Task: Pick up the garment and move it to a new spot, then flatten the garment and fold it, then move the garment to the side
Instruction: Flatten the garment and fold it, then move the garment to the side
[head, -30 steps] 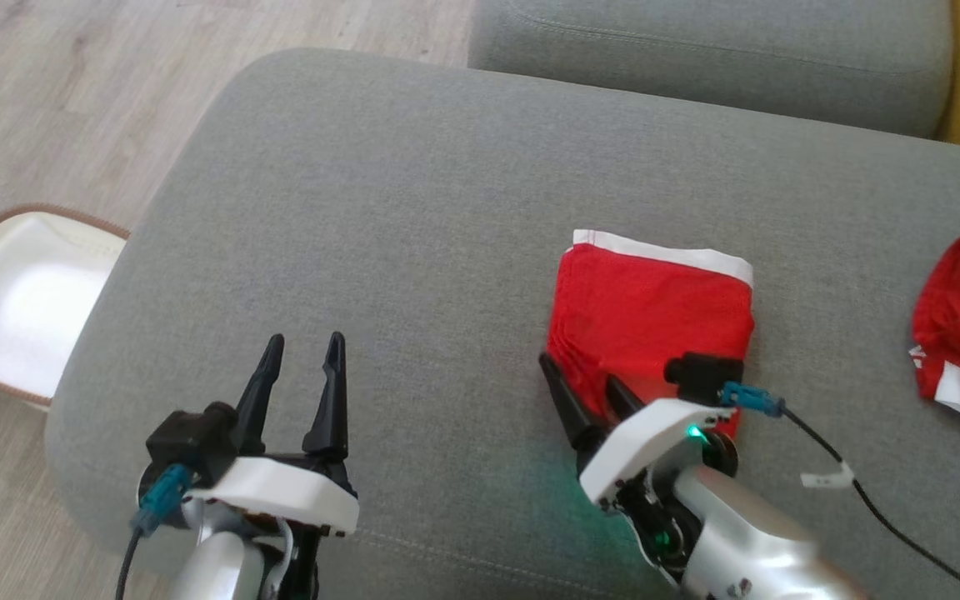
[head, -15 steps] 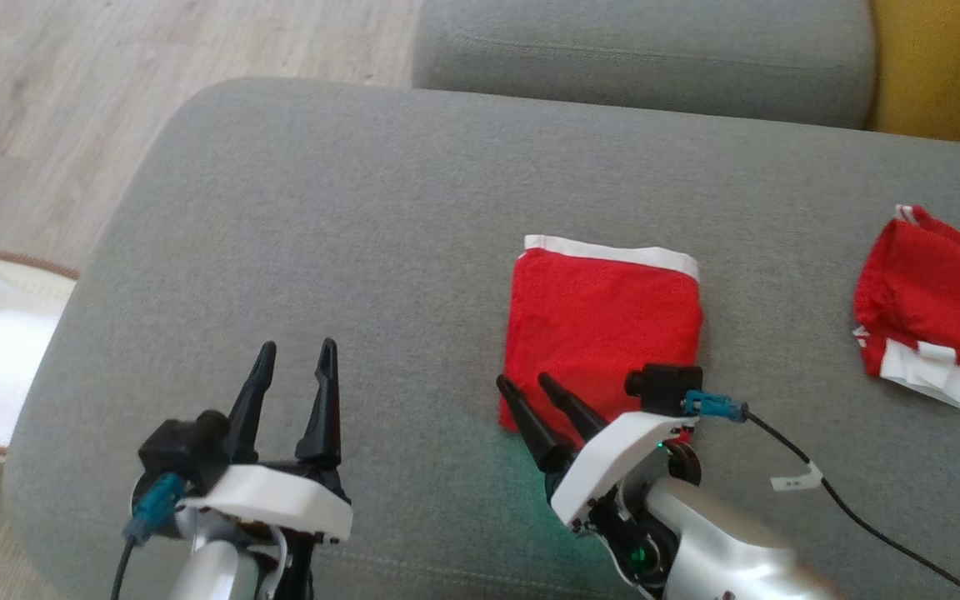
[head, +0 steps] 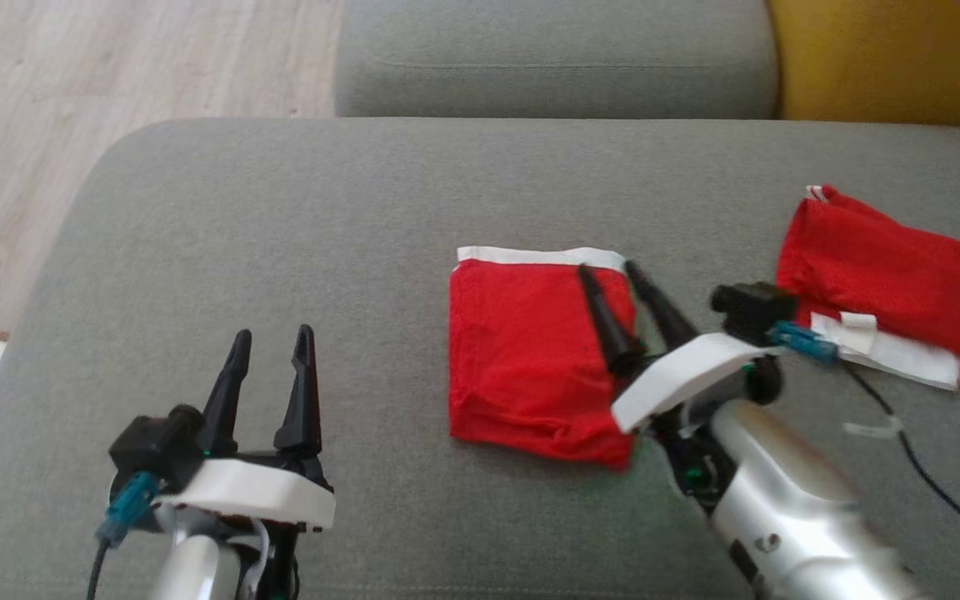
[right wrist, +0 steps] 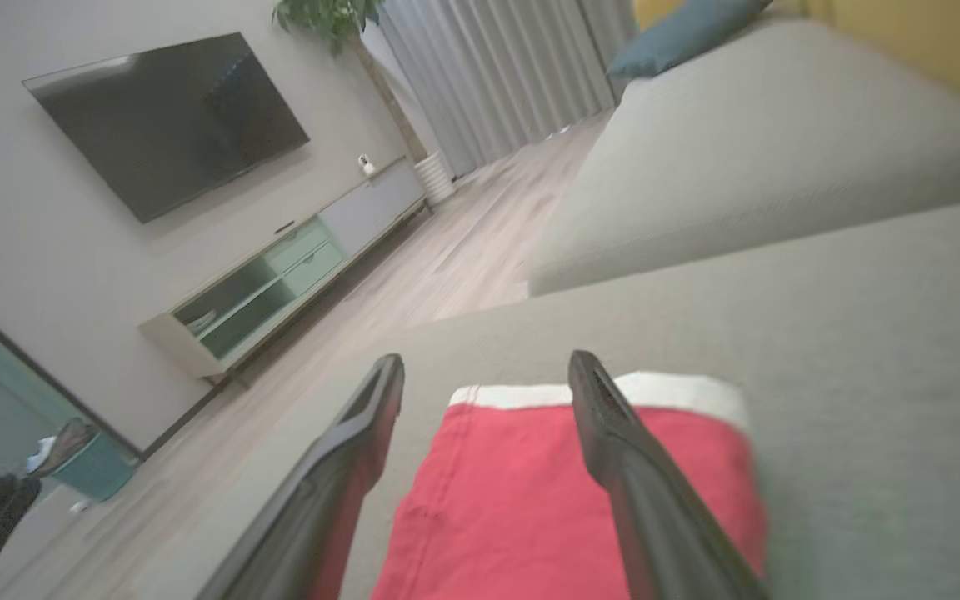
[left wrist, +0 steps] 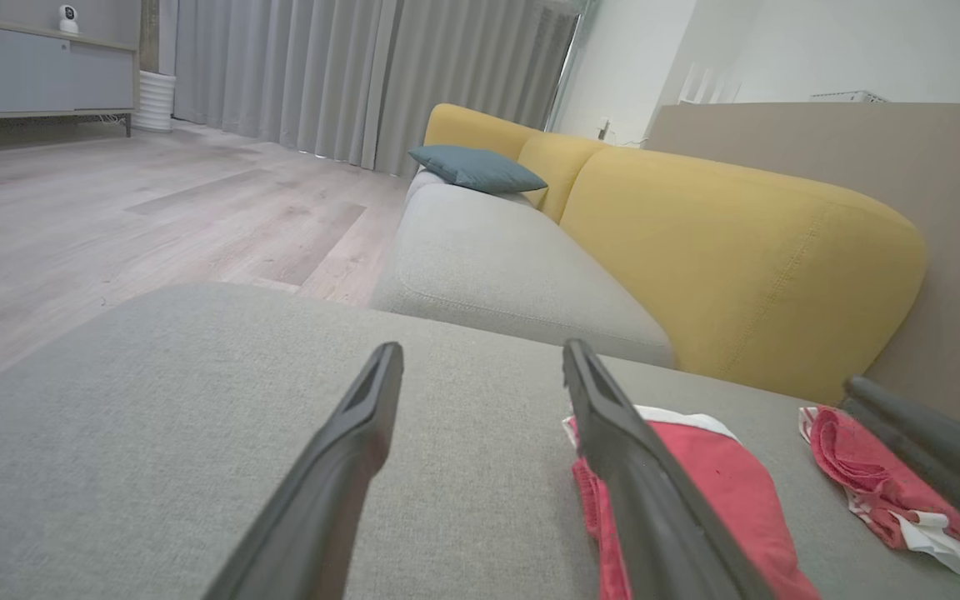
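Folded garment; 2nd garment label illegible.

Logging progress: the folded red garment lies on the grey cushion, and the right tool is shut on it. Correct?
No: the right tool is open, jaws apart over the folded red garment, as the right wrist view shows. The rest holds.

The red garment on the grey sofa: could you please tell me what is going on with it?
A two-armed robot is working on it. The folded red garment lies flat on the grey sofa seat, white band at its far edge. The right gripper hangs over it, fingers open, holding nothing. The left gripper, also open, is over bare cushion to the left. A second, crumpled red garment lies further right.
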{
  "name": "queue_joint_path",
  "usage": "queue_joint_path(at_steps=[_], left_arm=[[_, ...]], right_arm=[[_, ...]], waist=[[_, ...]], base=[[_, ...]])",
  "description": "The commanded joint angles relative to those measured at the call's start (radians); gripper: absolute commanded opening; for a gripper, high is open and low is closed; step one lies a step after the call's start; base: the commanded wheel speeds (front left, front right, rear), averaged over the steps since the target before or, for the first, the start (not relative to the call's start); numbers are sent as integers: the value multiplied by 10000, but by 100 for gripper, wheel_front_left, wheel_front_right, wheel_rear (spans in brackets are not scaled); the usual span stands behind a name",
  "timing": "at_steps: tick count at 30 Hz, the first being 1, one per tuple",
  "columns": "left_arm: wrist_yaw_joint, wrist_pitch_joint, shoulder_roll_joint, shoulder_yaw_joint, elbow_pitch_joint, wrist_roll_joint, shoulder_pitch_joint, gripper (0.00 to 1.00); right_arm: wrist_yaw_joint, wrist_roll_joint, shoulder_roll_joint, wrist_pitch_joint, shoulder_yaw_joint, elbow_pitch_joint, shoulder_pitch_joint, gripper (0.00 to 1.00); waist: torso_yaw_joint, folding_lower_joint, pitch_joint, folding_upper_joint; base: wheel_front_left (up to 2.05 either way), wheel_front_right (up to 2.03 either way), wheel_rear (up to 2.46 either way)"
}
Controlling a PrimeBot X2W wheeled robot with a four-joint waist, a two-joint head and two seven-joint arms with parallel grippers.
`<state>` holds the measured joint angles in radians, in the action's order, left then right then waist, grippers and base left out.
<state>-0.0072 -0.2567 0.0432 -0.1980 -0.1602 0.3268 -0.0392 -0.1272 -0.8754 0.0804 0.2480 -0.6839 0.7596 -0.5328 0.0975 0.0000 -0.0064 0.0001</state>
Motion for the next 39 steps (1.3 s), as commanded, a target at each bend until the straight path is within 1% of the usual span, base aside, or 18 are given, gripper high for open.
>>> queue_joint_path(at_steps=[1,7,9,11,15,17,22,28,33,39], left_arm=[[30,-51,70,392,426,-108,-290,100],[-10,-51,70,370,685,-118,-389,100],[-3,-51,70,341,759,-103,-431,100],[0,-51,70,317,806,-106,-470,100],[-5,-51,70,304,848,-109,-541,100],[-11,-51,70,319,859,-113,-571,100],[-112,-51,70,378,723,-248,-598,100],[-147,-51,70,420,676,-237,-614,100],[-161,-51,70,334,670,-200,-643,100],[-236,-51,70,188,564,-179,-789,100]], right_arm=[[-35,621,-5,135,434,-469,139,100],[-35,3534,-8,136,3127,-1558,1356,100],[-35,4260,-104,136,3925,-1969,1805,100],[-35,5091,-178,136,4474,-2385,2178,100],[-35,6223,-279,136,5267,-3116,2803,100],[-35,6180,-293,137,5463,-3427,3047,100],[-35,5842,-299,137,5404,-3866,3377,100],[-35,5845,-300,137,5383,-3987,3462,100],[-35,5923,-301,137,5290,-3915,3483,100],[-35,5816,-301,-63,4782,-3514,3203,100]], waist=[[-188,0,-11,-1],[-622,0,48,-1],[-757,0,99,-1],[-892,0,159,-1],[-1129,0,277,-1],[-1229,0,334,-1],[-1481,0,415,-1],[-1550,0,441,-1],[-1431,0,554,-1],[-1036,0,961,-1]], base=[[0,0,0],[0,0,0],[0,0,0],[0,0,0],[0,0,0],[0,0,0],[0,0,0],[0,0,0],[0,0,0],[0,0,0]])
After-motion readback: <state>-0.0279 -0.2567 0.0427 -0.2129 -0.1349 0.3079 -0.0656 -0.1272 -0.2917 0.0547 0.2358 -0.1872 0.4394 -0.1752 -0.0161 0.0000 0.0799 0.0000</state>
